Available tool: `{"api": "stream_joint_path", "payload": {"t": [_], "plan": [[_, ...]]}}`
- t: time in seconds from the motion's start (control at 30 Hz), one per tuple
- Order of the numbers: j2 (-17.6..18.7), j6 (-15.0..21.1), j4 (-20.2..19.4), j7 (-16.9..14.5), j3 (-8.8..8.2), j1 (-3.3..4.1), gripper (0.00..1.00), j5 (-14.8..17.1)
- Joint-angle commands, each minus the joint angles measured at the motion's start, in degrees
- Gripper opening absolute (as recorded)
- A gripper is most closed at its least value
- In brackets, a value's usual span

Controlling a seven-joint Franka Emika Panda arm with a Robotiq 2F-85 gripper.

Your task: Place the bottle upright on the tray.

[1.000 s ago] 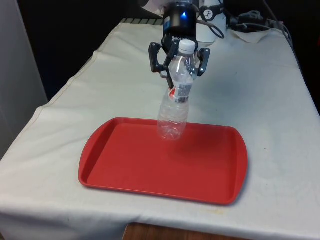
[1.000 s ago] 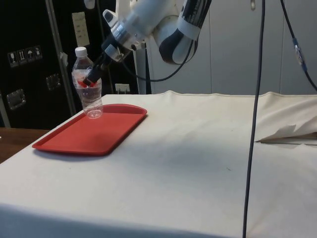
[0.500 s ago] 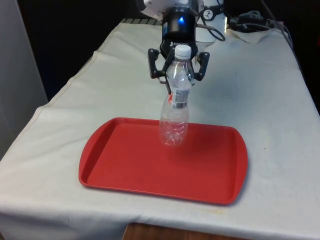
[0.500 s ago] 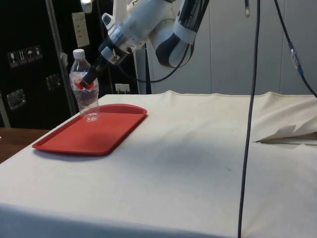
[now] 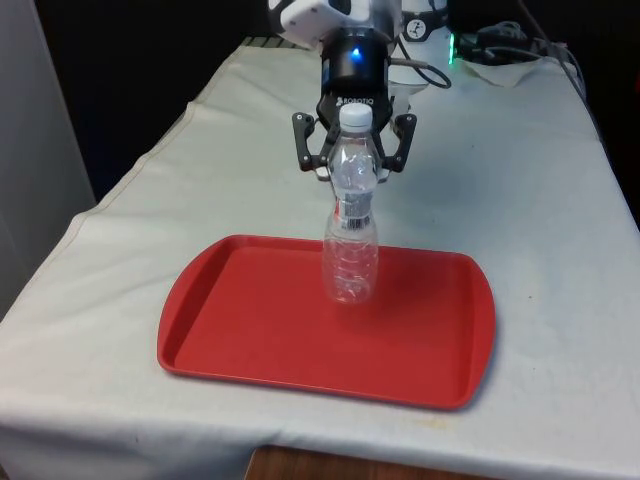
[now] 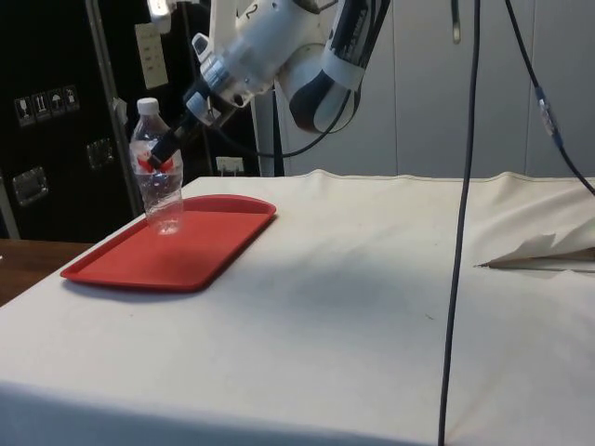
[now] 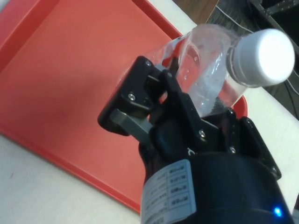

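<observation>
Clear plastic bottle (image 5: 350, 235) is held just above the red tray (image 5: 250, 330), far side — gripper (image 5: 352, 160) fingers are clamping its upper body. Likely light, thin-walled, top-heavy — a mid-height hold suits.

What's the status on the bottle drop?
Gripper shut on bottle at its upper body. Bottle upright, base just above red tray, near its far edge. Nothing in the way.
</observation>
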Motion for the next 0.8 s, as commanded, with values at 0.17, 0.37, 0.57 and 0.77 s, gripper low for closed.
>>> {"api": "stream_joint_path", "payload": {"t": [0.17,0.37,0.57,0.77], "plan": [[0.5,0.6,-0.4,3.0,1.20,-1.03,0.14,-1.0],[0.7,0.3,-0.3,5.5,1.09,-0.97,0.14,-1.1],[1.2,-0.8,0.5,6.4,1.09,-0.80,0.14,-1.0],[1.9,-2.3,2.7,6.3,-0.17,0.06,0.14,0.0]]}}
